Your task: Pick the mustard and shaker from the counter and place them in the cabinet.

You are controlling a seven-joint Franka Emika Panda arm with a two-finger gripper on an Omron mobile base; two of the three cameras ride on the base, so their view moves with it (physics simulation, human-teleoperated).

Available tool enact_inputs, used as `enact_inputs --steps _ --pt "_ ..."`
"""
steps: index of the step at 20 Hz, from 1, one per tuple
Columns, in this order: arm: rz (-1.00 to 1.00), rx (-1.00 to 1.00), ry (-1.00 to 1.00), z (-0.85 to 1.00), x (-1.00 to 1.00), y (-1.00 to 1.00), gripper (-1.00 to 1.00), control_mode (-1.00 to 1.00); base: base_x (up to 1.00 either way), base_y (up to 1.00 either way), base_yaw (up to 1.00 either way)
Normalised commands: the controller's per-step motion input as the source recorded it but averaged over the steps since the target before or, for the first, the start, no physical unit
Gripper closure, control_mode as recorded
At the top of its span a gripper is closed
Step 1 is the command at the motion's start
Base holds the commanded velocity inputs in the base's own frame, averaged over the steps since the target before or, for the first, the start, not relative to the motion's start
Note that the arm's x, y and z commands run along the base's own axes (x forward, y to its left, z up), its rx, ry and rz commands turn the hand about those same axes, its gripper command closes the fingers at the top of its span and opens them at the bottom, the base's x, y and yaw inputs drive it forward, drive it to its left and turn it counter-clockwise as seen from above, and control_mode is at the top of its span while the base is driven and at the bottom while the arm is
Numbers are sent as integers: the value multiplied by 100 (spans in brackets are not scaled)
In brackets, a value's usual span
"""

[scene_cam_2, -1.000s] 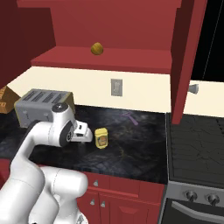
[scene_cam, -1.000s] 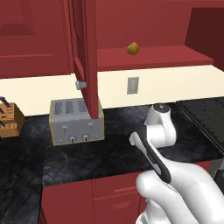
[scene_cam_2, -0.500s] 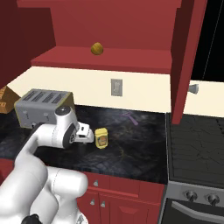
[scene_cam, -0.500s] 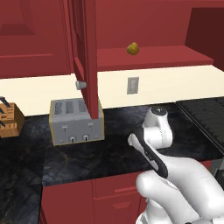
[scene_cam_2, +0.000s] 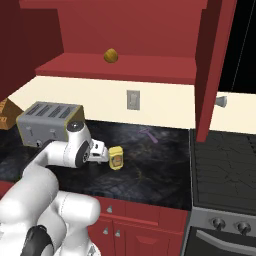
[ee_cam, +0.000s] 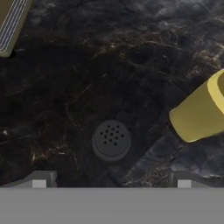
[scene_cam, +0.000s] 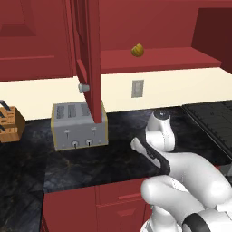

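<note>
Gripper [ee_cam: 111, 183] spread wide above shaker [ee_cam: 111, 141] — mustard [ee_cam: 199, 113] just beside

The mustard [scene_cam_2: 116, 158] is standing on the counter [scene_cam_2: 150, 165], just right of the pincer [scene_cam_2: 103, 153] in the right base view. Seen from the hand, the shaker [ee_cam: 111, 140] is sitting upright directly beneath the pincer [ee_cam: 111, 181], the mustard lying off to its right. A toaster [scene_cam: 79, 126] is sitting further left against the wall, below the cabinet [scene_cam: 154, 59], where a small lump [scene_cam: 137, 50] is resting on the shelf.
</note>
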Motion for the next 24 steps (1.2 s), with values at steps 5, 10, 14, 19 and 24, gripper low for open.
enact_inputs --steps 5,10,14,19,24 --pt "0 0 0 -18 16 0 -100 -100 0 0 0" --pt "0 0 0 -19 14 0 -100 -100 0 0 0" --pt "0 0 0 -19 15 0 -100 -100 0 0 0" --pt "0 0 0 -21 12 0 -100 -100 0 0 0" --pt "0 0 0 -12 3 0 100 -100 0 0 0"
